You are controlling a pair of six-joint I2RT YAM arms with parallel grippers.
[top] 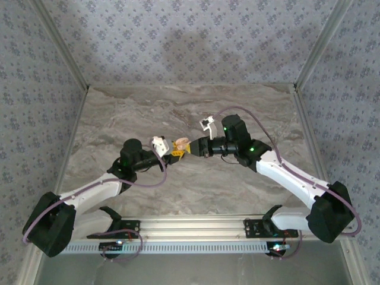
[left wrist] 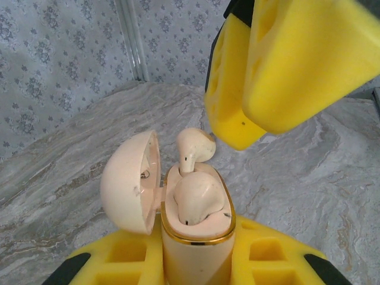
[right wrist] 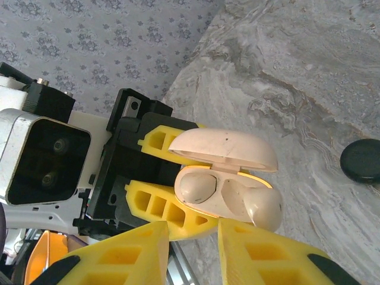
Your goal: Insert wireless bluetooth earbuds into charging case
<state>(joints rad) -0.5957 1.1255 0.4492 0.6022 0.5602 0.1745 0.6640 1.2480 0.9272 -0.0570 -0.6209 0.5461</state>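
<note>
The charging case is pale beige with a gold rim, and my left gripper is shut on its body, holding it off the table. Its lid hangs open to the left. One beige earbud sits in the near slot. The other earbud stands up out of the far slot on its stem. My right gripper hovers at that earbud's head; its fingers are slightly apart with nothing between them. In the right wrist view the case lies just beyond my right gripper. From the top view, both grippers meet mid-table at the case.
A flat black round disc lies on the marble table, to the right of the case in the right wrist view. Patterned walls close in the table at the back and both sides.
</note>
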